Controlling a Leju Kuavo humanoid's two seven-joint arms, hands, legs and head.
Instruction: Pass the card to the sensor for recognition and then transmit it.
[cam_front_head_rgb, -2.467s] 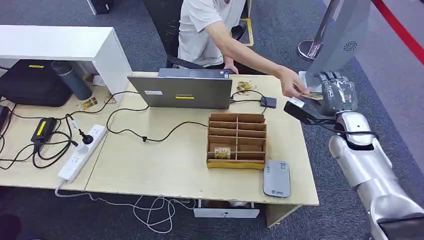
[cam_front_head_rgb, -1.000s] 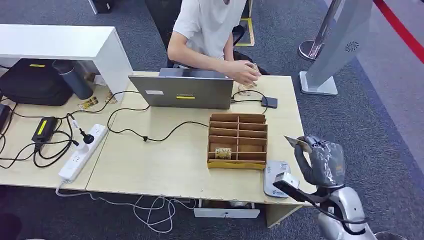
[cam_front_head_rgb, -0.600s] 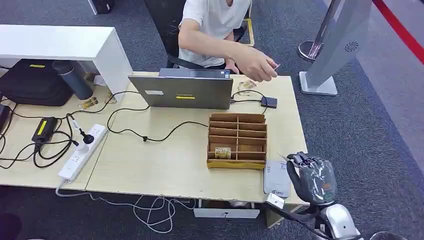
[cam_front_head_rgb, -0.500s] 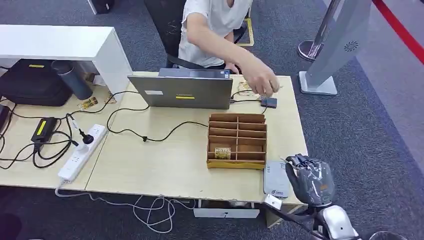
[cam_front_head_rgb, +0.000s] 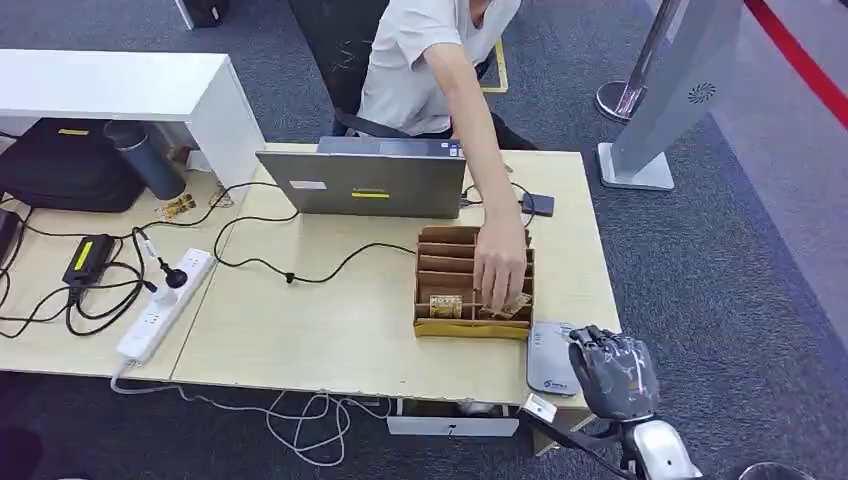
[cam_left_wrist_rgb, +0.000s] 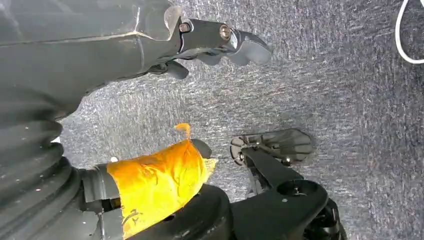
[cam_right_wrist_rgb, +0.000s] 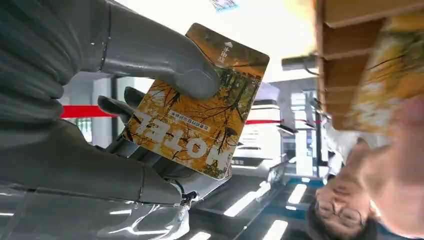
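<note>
At lower right of the head view, the right hand (cam_front_head_rgb: 611, 374) pinches the card (cam_right_wrist_rgb: 197, 102) over the sensor (cam_front_head_rgb: 551, 357), beside the cardboard organizer (cam_front_head_rgb: 474, 281) on the bench (cam_front_head_rgb: 330, 320), whose front compartments hold cards under a person's hand (cam_front_head_rgb: 499, 270); the left hand (cam_left_wrist_rgb: 100, 55) hangs empty, fingers apart.

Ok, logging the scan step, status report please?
Right hand pinching the card, over the sensor's edge. Left hand hanging, holding nothing. Person's hand in the organizer nearby.

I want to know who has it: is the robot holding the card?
Yes. The right hand grips the card, thumb pressed on its face.
</note>
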